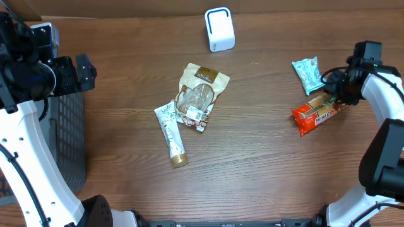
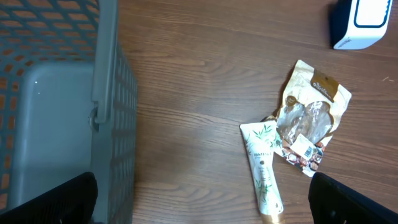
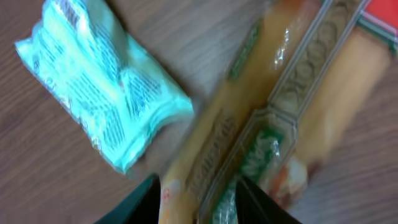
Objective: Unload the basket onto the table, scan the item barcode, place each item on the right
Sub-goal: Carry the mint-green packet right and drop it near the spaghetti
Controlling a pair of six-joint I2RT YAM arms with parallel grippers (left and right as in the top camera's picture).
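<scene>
- Right under the right wrist camera lies the orange snack pack (image 3: pixel 292 93), blurred at this range, with a clear window and a red end; it fills most of that view.
- My right claw (image 3: pixel 199 193) sits low over one end of the pack. Its two dark fingers (image 3: pixel 146 199) are part-way apart, one on either side of the pack's edge. The pack lies flat on the worktop (image 1: pixel 265 164) and doesn't look clamped.
- From overhead, the pack is at the right side of the worktop, lying on a slant, with the far end under the right claw.
- Just beside it, further from me, is a teal packet (image 1: pixel 307 74). It is close to the pack, though I cannot tell whether they touch.
- My left claw (image 2: pixel 202 186) is spread as wide as it goes and has hold of nothing. It hangs above the left edge of the worktop, by the grey basket (image 2: pixel 112 124).
- A white box with a blue rim (image 1: pixel 219 29) stands at the far edge, near the middle (well apart from both claws).
- In the centre lies a brown pouch (image 1: pixel 201 94) with a clear window and a small white label at its near end.
- A white tube (image 1: pixel 170 133) with a gold cap lies beside the pouch on its left. The tube's flat end touches or slightly overlaps the pouch's lower corner, and the cap points towards me.
</scene>
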